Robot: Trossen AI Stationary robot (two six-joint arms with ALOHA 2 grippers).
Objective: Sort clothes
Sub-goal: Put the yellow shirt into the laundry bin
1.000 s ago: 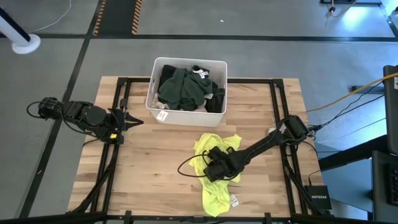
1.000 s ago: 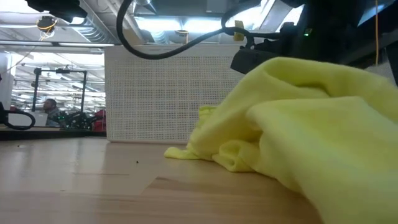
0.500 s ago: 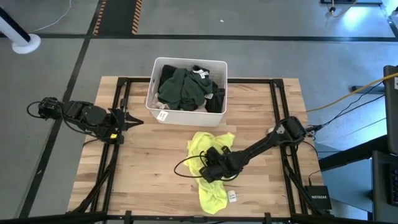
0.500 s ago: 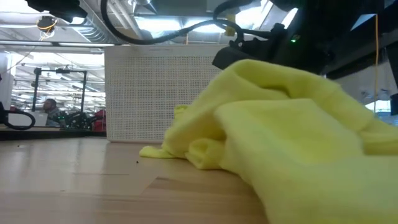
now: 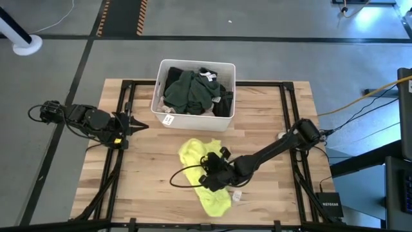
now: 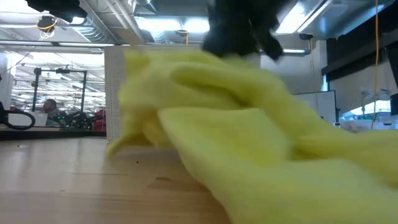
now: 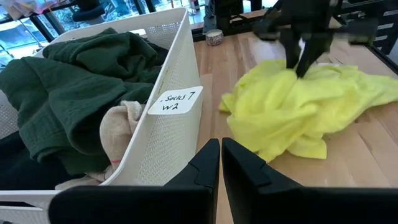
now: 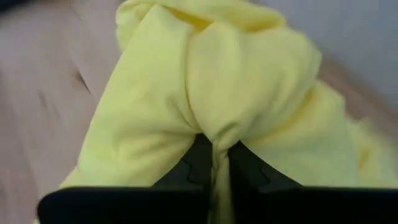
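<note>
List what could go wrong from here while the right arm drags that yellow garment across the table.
1. The right gripper pinches only a small fold of the neon yellow garment, so the fabric could slip free mid-drag.
2. The garment's trailing end lies near the table's front edge and could slide off.
3. A dark cable loop by the gripper lies beside the cloth and might snag it.
The left gripper waits beside the white bin, shut.
</note>
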